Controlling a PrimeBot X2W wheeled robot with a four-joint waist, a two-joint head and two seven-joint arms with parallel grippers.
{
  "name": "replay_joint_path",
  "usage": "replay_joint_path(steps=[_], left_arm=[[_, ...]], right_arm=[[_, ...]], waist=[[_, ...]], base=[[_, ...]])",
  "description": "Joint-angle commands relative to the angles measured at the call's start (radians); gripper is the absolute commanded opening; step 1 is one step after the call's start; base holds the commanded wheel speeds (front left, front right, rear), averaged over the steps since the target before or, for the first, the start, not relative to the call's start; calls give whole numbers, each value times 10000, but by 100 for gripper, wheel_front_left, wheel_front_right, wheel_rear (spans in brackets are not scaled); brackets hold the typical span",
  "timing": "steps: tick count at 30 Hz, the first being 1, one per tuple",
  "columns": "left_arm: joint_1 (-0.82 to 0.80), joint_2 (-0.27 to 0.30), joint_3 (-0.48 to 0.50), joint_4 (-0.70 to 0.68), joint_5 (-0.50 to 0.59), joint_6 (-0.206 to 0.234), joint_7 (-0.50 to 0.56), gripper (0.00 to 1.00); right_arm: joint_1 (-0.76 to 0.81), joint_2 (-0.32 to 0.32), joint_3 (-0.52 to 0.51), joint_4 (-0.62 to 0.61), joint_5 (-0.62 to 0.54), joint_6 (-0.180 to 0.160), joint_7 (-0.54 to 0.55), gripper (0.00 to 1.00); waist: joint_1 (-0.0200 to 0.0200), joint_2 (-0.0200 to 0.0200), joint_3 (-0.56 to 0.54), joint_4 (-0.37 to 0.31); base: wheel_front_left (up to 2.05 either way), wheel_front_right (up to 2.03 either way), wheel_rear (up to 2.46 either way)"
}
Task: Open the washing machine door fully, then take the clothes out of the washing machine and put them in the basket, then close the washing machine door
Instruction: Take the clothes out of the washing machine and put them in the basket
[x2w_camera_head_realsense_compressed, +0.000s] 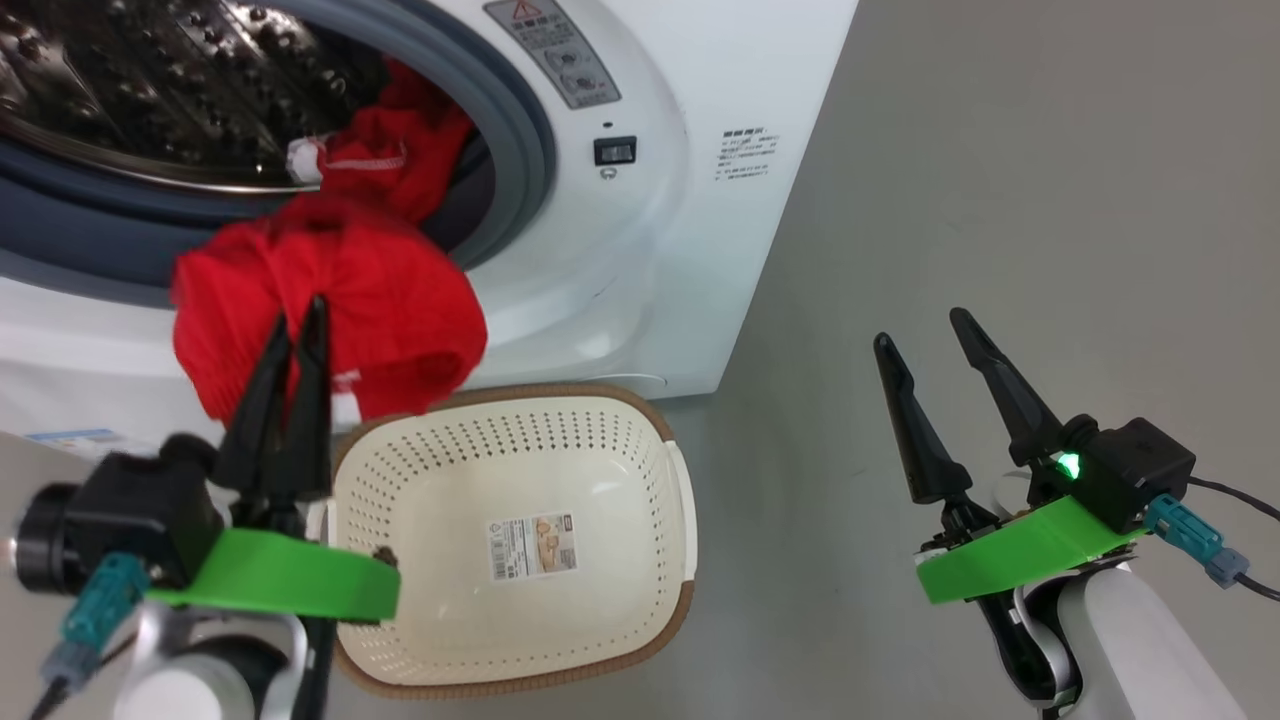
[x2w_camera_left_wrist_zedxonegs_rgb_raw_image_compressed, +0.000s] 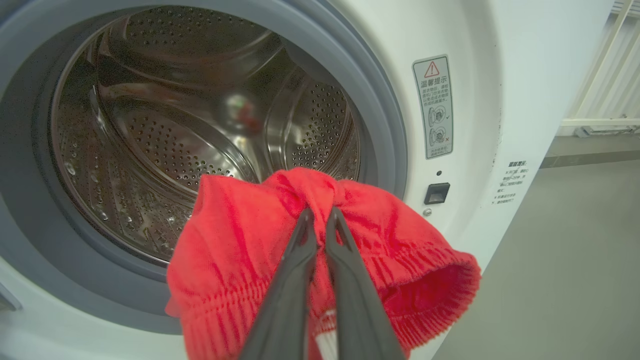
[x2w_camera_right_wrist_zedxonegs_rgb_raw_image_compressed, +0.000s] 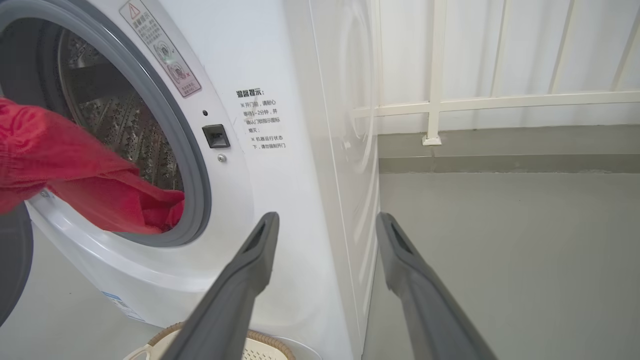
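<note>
Left claw (x2w_camera_head_realsense_compressed: 300, 322), pressed together, pinches a red garment (x2w_camera_head_realsense_compressed: 400, 310) hanging at the 11 o'clock rim of the basket (x2w_camera_head_realsense_compressed: 450, 500). More red clothes (x2w_camera_head_realsense_compressed: 400, 150) lie in the washing machine (x2w_camera_head_realsense_compressed: 650, 250) mouth at 12 o'clock. Right claw (x2w_camera_head_realsense_compressed: 922, 332), spread, stands well apart at the basket's 3 o'clock.

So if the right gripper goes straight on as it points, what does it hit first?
Most likely the washer, at its front right corner: the open right gripper points right at that edge. How far off it is, I can't tell.
</note>
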Motion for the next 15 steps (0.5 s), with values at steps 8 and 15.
replay_joint_path(steps=[8,15], left_arm=[[957,-326,37,-634,-523,425,688,0],[627,-713,-140,888,-969,280,799,0]], right_arm=[[-115,91,156,-321,33,63,-65,100],[-371,136,233,-368,47,63,-65,100]], waist=[[1,0,691,-69],[1,0,1219,-106]], base=[[0,0,0],[0,0,0]])
